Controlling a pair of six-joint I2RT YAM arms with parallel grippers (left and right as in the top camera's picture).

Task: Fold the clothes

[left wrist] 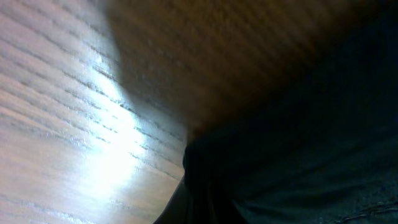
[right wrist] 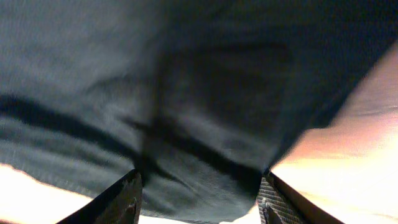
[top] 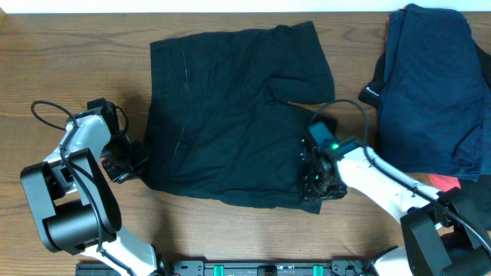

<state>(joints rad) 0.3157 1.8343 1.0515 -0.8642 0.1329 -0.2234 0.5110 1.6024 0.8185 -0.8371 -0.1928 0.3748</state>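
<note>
Currently at the grasp stage, fold not yet begun. Black shorts [top: 230, 115] lie spread flat mid-table [top: 69, 61], waistband side toward the left arm, two legs toward the right; a lower edge runs along the near side.

Left gripper [top: 132, 162]: down at the near-left corner of the shorts, touching the edge. Jaws are fully closed. Its own wrist view shows wood grain and a dark bunch of fabric [left wrist: 298, 143] right up close, closed fingertips at the bottom of frame, but I cannot tell whether cloth is actually pinched.

Right gripper [top: 318, 184]: low over the near-right corner, on the leg hem. Wrist view is blurred, but both fingers [right wrist: 127, 199] show at the bottom of frame with a wide gap and black fabric [right wrist: 186, 81] lying between them. Jaws parted, nothing gripped yet.

Navy garments [top: 433, 84] are piled at the far right, with a coral scrap [top: 445, 182] beside them, well apart from the work.

Judgement: next move calls for the right jaws to clamp on the hem, then both corners lifted together and carried across to the far edge. Risk: a one-layer catch, or the left corner not held, giving a skewed fold.
</note>
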